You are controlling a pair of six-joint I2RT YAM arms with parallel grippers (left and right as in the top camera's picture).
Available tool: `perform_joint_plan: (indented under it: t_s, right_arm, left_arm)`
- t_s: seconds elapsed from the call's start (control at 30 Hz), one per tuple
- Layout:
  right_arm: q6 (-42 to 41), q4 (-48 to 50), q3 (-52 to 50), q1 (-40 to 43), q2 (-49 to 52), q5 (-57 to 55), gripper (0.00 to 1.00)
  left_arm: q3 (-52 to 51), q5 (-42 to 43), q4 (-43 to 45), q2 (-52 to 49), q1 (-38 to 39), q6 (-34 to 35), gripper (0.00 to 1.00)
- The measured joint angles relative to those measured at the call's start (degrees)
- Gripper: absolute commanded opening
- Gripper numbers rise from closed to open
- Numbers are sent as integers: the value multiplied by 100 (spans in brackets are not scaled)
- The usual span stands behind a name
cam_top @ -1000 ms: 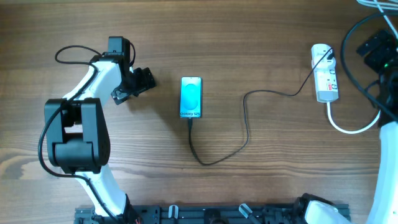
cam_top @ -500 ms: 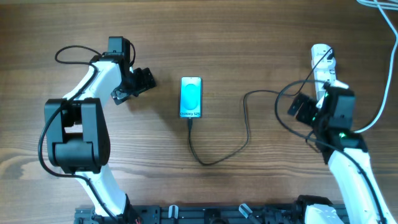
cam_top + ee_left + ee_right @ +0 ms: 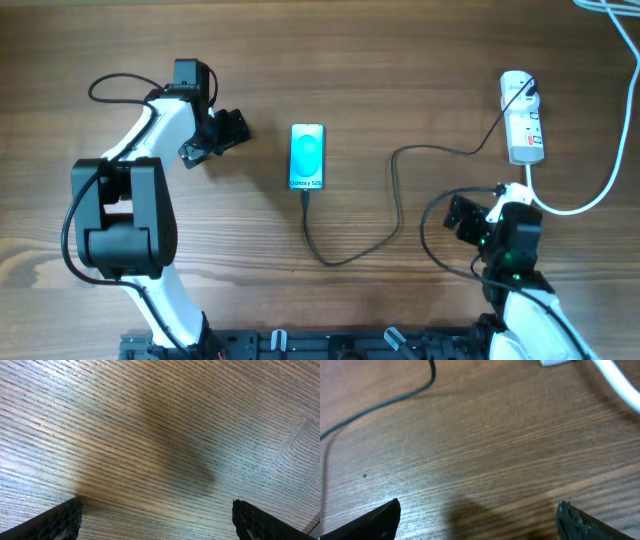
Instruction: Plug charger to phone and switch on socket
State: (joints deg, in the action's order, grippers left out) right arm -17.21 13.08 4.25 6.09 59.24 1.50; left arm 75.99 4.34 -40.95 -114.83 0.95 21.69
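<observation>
The phone lies flat near the middle of the table, its screen lit cyan. The charger meets the phone's near edge. From there it loops toward the near side, bends right and far, and runs across to the far end of the socket. The socket lies at the far right, with a dark plug on it. Whether its switch is on is too small to tell. A thick white cord leaves the socket's near end and curves off right. The right claw hangs near the socket's near side, apart from it, spread wide over bare wood and gripping nothing. The left claw sits left of the phone, also spread and empty.
</observation>
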Motion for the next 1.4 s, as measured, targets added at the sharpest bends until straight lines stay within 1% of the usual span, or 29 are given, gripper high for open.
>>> perform_joint_plan:
  t_s: [0.07,0.1,0.2,0.3,0.37,0.43,0.5,0.6,0.67,0.83,0.9,1.4]
  right_arm:
    - [2,142,-308,0,-376,0,100]
    - [2,15,-328,-2,-505,0,100]
    - [2,-765,-391,0,-1504,0,100]
    - [11,-1106,-389,-13,-2094,0,100]
    - [164,-1320,-389,-120,-2487,2,100]
    - [356,-1320,-389,-284,-3060,46,100]
    - [560,-1318,-389,-437,-3418,63,100]
    - [1246,-1325,-389,-706,-3947,94,100]
    - [1456,-1327,-389,-789,-4282,116,100]
    - [1499,-1327,-389,-789,-5156,151,100]
    - [1499,-1307,-389,-789,-5718,151,100]
    - [1502,-1309,-389,-789,-5807,151,100]
  left_arm:
    - [0,2,2,0,0,0,100]
    - [0,2,2,0,0,0,100]
    - [0,0,2,0,0,0,100]
    - [0,0,0,0,-2,0,100]
    - [0,0,2,0,0,0,100]
    - [0,0,2,0,-2,0,100]
    - [0,0,0,0,-2,0,100]
    - [0,0,2,0,0,0,100]
    - [0,0,0,0,0,0,100]
    - [0,0,2,0,-2,0,100]
    - [0,0,2,0,0,0,100]
    - [0,0,2,0,0,0,100]
